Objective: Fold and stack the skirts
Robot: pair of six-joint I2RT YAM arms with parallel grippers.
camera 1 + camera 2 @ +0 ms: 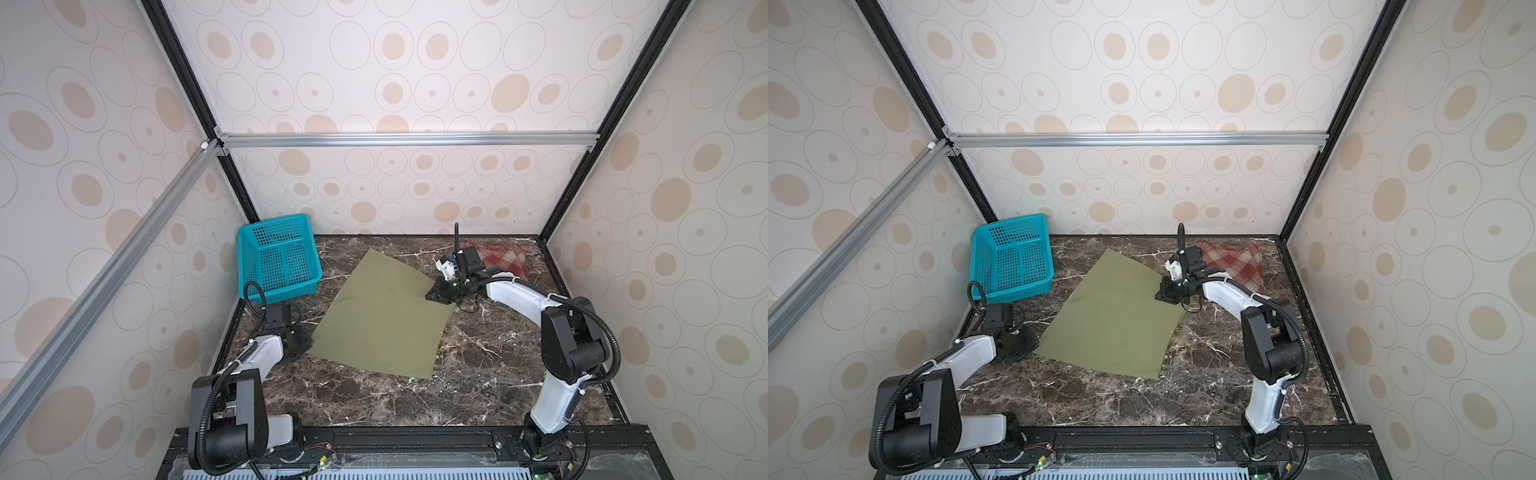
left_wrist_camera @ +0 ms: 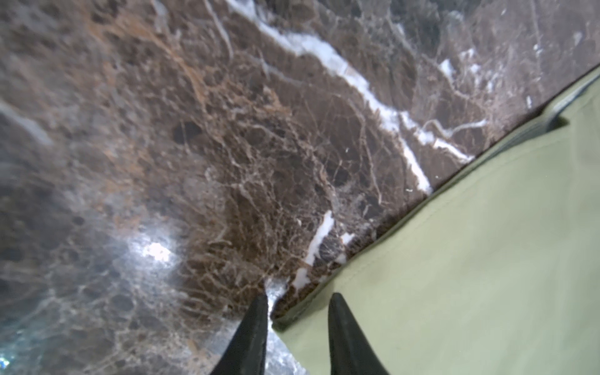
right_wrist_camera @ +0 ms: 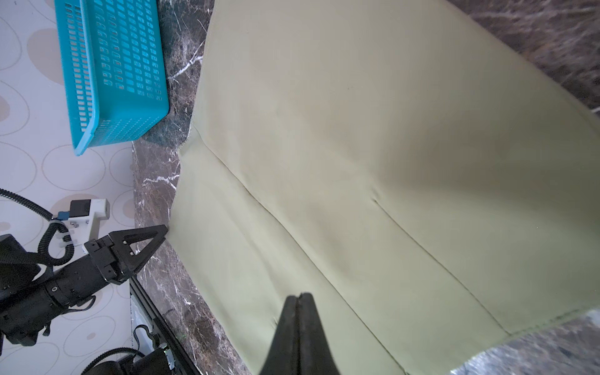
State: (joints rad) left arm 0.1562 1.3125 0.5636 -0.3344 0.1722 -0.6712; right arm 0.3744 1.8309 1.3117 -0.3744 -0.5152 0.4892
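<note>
Holding my right pincer shut and empty above the olive skirt (image 1: pixel 382 320): fingers pressed tight together over the cloth at its right edge. A crease runs slantwise past the tips in the right wrist view. In both top views that pincer sits at the skirt's far right corner, with the arm reaching in from the right.

Left pincer (image 2: pixel 298 300) is spread. In the left wrist view one fingertip (image 2: pixel 256 318) is over bare worktop (image 2: pixel 194 146) and the other is over cloth, with the skirt's hemmed corner lying in the gap. It holds nothing. I can't tell whether the tips touch the surface. The right wrist view shows the same pincer from the side, its tip right at the cloth's edge.

Olive skirt lies spread flat mid-worktop, turned diagonally, with one corner pointing at the back wall. It has a few shallow creases and is otherwise smooth.

Plaid skirt (image 1: pixel 503 257) lies in the far right corner of the worktop, behind my right wrist and partly hidden by it. It is apart from the olive one, with bare marble between them. I can't tell how it is folded.

Teal basket (image 1: pixel 278 257) stands upright in the far left corner. It is near the olive skirt's far left edge, not touching it.
</note>
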